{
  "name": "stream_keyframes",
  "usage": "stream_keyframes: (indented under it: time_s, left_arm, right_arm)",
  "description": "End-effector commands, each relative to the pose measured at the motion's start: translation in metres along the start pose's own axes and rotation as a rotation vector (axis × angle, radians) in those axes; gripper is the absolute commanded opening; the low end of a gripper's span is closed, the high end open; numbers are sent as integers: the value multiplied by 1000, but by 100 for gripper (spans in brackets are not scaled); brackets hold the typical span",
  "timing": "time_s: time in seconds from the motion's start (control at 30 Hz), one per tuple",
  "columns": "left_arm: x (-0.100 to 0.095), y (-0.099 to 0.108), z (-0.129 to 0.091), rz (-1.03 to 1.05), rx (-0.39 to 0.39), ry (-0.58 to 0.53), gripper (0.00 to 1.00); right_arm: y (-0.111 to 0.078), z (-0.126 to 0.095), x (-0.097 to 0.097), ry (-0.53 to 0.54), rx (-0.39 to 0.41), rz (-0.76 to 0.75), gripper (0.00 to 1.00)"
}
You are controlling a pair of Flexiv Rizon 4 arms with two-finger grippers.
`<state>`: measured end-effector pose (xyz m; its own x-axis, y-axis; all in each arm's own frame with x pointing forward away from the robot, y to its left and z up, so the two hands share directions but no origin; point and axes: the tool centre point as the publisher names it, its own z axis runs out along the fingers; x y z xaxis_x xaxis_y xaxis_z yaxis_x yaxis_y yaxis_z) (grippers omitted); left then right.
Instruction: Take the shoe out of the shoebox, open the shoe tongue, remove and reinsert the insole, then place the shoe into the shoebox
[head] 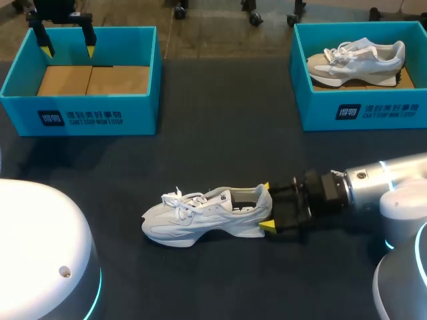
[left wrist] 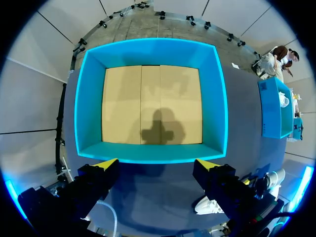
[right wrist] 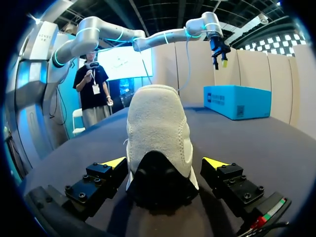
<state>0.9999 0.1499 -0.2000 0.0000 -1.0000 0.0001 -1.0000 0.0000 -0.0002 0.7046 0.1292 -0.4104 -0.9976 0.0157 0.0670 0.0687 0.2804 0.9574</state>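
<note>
The right gripper [head: 266, 206] is lying low over the bench [head: 220, 133]. Its two yellow-tipped fingers are standing apart and straddling the heel of the white shoe [head: 200, 217]. In the right wrist view the tips are sitting just beside the heel, one on either side, with a narrow gap showing, so they are flanking the shoe rather than pinching it. The right arm [head: 380, 183] is coming in nearly level from the bench's right edge.

The white shoe is standing upright on its sole about midway between the left and right edges, nearer the near edge than the far one. Its toe is pointing toward the left edge and its heel toward the right. Its laces are lying loose over the tongue, and its dark opening is facing up.

The left gripper [head: 67, 41] is hanging above the left shoebox [head: 87, 113] at the far left corner, with its fingers spread wide. In the left wrist view it is looking straight down into the turquoise box and casting its shadow on the tan cardboard floor.

The right shoebox [head: 360, 110] is sitting at the far right corner, well apart from the white shoe. A second shoe [head: 357, 60], grey and white, is lying inside it with its toe toward the left edge.
</note>
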Motion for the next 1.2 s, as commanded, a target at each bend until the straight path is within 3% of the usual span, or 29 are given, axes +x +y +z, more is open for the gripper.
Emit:
stream_keyframes:
  time_s: [0.03, 1.13, 1.17, 1.2]
  left_arm:
    - [0, 0, 0, 0, 0, 0, 100]
    - [0, 0, 0, 0, 0, 0, 100]
    - [0, 0, 0, 0, 0, 0, 100]
    - [0, 0, 0, 0, 0, 0, 100]
  right_arm:
    - [-3, 5, 3, -9, -9, -6, 100]
    - [4, 33, 2, 0, 25, -8, 100]
    - [4, 34, 2, -1, 26, -7, 85]
    - [4, 34, 2, -1, 26, -7, 78]
